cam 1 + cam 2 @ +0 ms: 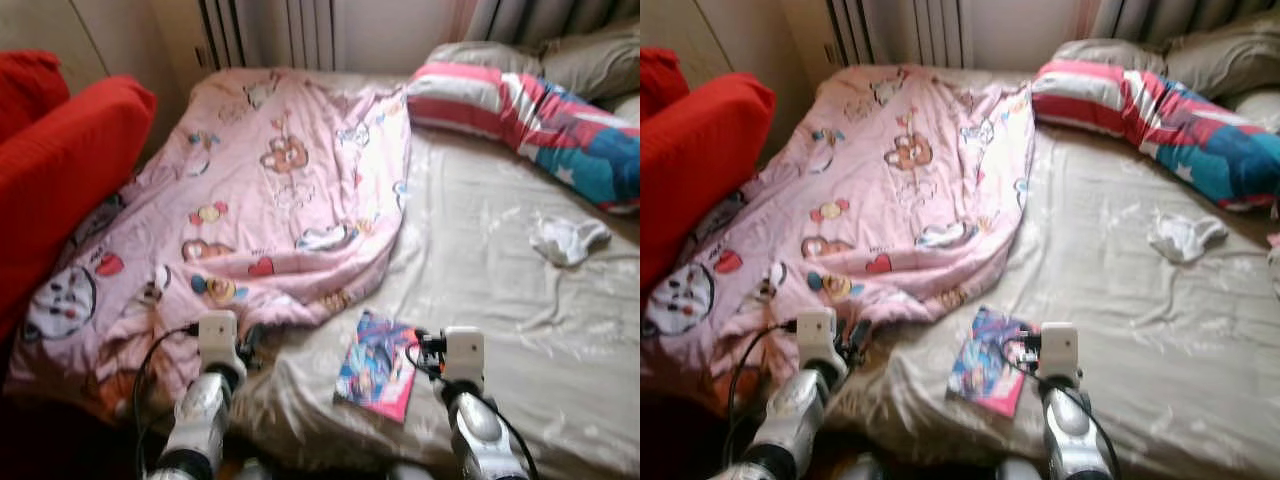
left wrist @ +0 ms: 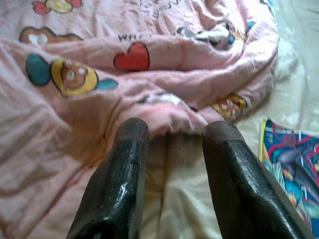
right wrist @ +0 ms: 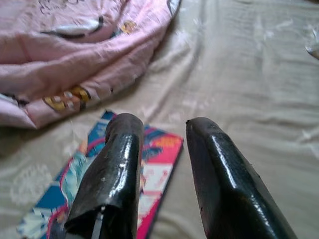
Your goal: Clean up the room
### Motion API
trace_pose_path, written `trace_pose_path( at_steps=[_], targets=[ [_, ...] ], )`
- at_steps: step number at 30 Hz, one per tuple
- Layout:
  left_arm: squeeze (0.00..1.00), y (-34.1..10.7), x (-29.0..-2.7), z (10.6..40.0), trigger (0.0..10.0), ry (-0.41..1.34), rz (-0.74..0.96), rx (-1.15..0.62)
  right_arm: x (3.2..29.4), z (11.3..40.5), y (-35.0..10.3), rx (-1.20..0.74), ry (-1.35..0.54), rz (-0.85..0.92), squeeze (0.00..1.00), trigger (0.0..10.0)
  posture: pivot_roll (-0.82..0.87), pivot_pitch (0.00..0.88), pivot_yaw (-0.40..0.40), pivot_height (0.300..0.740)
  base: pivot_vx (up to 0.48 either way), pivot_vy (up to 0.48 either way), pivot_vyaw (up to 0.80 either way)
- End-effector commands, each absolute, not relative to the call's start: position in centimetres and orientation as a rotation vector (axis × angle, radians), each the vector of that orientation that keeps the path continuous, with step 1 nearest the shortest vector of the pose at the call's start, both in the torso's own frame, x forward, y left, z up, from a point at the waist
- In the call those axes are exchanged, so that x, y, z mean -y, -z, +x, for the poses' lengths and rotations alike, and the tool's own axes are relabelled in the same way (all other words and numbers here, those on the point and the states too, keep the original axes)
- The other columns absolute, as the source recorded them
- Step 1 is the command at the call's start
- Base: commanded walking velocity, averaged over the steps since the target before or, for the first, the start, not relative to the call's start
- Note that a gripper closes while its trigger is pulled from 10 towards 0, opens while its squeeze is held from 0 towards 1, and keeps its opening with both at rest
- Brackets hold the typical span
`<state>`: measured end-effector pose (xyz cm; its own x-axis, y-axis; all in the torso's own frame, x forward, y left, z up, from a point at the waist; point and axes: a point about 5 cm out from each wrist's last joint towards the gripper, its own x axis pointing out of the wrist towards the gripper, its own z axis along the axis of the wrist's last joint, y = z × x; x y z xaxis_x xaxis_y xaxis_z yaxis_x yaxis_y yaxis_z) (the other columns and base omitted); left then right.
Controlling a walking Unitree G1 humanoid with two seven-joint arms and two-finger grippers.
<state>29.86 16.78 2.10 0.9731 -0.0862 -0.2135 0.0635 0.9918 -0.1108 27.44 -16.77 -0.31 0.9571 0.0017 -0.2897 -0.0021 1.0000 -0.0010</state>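
**Mia:** What is on the big bed with the beige sheet point(image 1: 500, 300)?

**Tom:** A pink blanket with cartoon animals and red hearts point(image 1: 250, 200) lies rumpled over the bed's left half. A thin book with a bright blue and pink cover point(image 1: 376, 364) lies flat on the sheet, just beside the blanket's near edge.

**Mia:** Where is the right claw point(image 3: 158, 124)?

**Tom:** It hangs above the right edge of the book, toward its far end. Its two black fingers stand a little apart and hold nothing. One finger point(image 3: 112, 169) covers part of the cover.

**Mia:** And the left claw point(image 2: 172, 130)?

**Tom:** It points at the blanket's bottom edge. Its fingers are apart too, with nothing between them. The tips are well above the pink cloth and do not touch it. The book lies off to its right.

**Mia:** What else is there?

**Tom:** A small white crumpled cloth point(image 1: 566, 240) sits far over on the sheet. A striped pink, white and blue pillow point(image 1: 530, 115) lies by the bed's head. A red couch point(image 1: 60, 170) stands on the left.
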Motion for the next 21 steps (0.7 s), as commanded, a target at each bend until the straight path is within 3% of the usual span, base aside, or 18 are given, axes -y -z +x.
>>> trace_pose_path(
  at_steps=[1,21],
  targets=[
    [0.00,-1.92,-16.87,29.68,10.0,0.071,-0.108,-0.228,16.62,27.34,0.33,-0.295,-0.011,-0.002,0.00,10.0,-0.07,0.140,0.039,0.642,0.000,0.000,0.00],
    [0.00,-1.87,-16.11,29.65,10.0,0.100,-0.107,-0.227,16.88,26.84,1.14,-0.362,-0.022,-0.017,0.00,10.0,-0.08,0.133,0.041,0.642,0.000,0.000,0.00]
  ],
)
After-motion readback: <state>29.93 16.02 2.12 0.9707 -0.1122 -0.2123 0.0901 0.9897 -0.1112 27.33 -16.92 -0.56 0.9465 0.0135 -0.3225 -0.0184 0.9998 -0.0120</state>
